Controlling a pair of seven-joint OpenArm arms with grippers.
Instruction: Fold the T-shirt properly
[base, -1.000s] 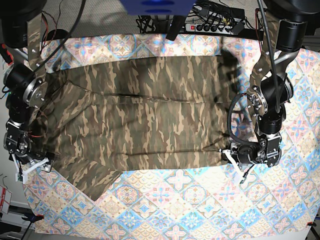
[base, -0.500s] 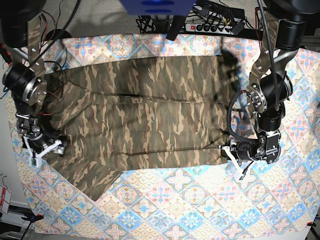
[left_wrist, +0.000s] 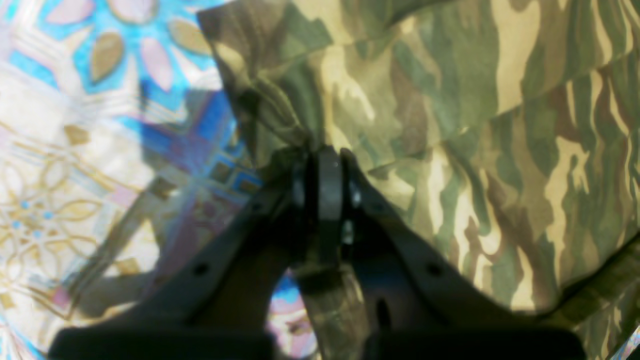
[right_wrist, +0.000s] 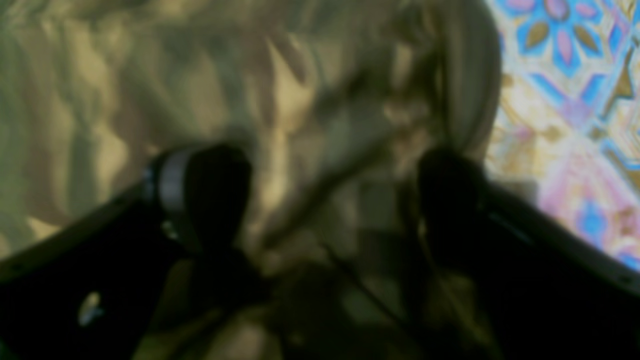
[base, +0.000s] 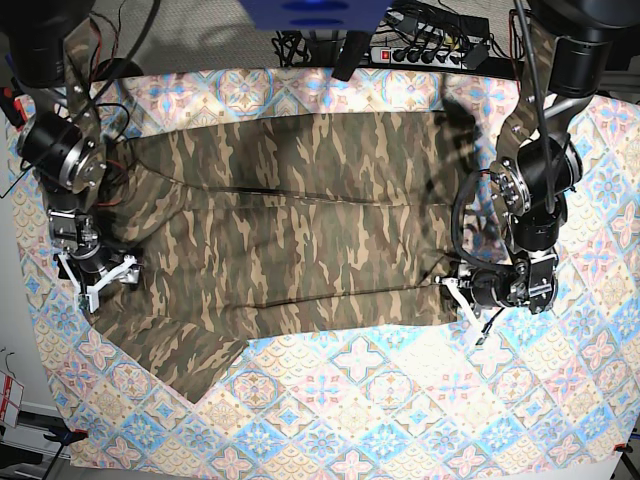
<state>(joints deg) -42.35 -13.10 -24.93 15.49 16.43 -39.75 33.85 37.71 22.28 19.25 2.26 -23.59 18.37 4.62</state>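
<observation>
My right wrist view is a blurry mess, honestly: just camo fabric with my two dark fingertips (right_wrist: 210, 185) spread apart over it, and I can't make out whether they touch the cloth or hover above it. A strip of the tile-patterned cloth (right_wrist: 565, 100) shows at that view's right edge. From the base view, my right gripper (base: 100, 278) sits over the T-shirt (base: 300, 230) near the left edge of the table, jaws wide, nothing pinched that I can see. My left gripper (base: 458, 293) is pressed together on a bunched fold at the shirt's corner near the right edge; the left wrist view shows the jaws tight on the fabric, a strip of it running down between them, though the lower part of that view is blocked by my own dark fingers (left_wrist: 395, 240). The shirt lies spread across the middle of the patterned cloth, one sleeve pointing toward the front left corner. Plenty of bare cloth along the front edge and the right side; the power strip (base: 430, 48) and cables crowd the back edge.
</observation>
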